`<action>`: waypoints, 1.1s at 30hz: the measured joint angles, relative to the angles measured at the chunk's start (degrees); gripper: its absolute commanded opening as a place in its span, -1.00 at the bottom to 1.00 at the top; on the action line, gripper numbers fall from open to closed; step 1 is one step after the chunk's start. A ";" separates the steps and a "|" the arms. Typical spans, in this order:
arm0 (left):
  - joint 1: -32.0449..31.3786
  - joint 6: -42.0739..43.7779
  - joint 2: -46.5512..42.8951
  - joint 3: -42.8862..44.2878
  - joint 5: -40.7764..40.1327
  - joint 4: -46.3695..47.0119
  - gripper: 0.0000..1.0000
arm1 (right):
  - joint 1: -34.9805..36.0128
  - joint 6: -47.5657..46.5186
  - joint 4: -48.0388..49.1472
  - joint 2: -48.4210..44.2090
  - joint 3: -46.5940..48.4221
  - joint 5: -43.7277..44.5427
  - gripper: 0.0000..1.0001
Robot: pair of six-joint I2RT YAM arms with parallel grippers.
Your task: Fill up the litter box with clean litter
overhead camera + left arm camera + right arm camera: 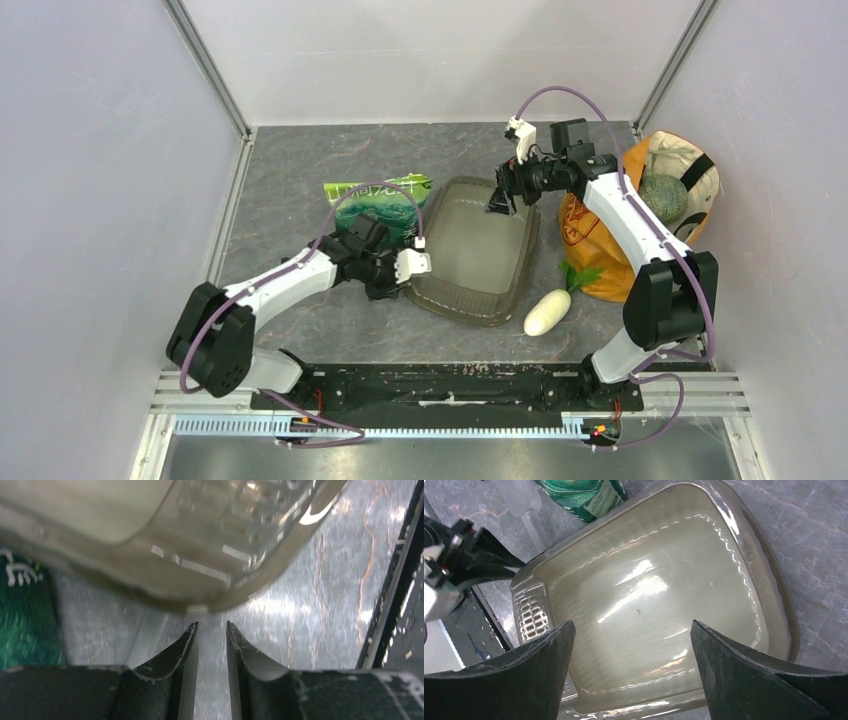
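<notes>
Your left pincer [212,626] leaves only a slim gap between its black tapered fingers and grips nothing. The rounded corner of the smoky translucent plastic tray [200,555] sits just beyond their tips. Your right pincer [631,630] gapes wide, empty, above the tray's glossy bare floor.

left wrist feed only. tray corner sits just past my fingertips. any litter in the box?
Observer: None. The right wrist view shows the litter box floor bare, with no granules.
Operator: where's the right arm?
Observer: The right gripper hangs over the box's far end, jaws wide open, holding nothing.
Operator: green thing at my left edge?
Observer: That's a green pouch, lying flat by the box's far left corner.
</notes>
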 measured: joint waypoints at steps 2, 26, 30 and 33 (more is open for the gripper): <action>-2.14 -1.57 2.10 0.00 -0.81 2.67 -0.33 | -0.81 0.15 -0.24 -0.13 0.00 0.20 0.87; 33.53 -42.80 -18.69 21.07 12.07 1.99 0.77 | 5.33 31.12 20.44 20.35 19.21 -8.09 0.94; 42.18 -54.69 -11.61 24.26 14.05 2.60 0.79 | 7.15 37.46 24.90 24.65 19.37 -8.94 0.92; 45.66 -62.03 -3.63 24.48 14.62 4.09 0.80 | 7.54 40.28 26.84 26.71 19.37 -9.33 0.90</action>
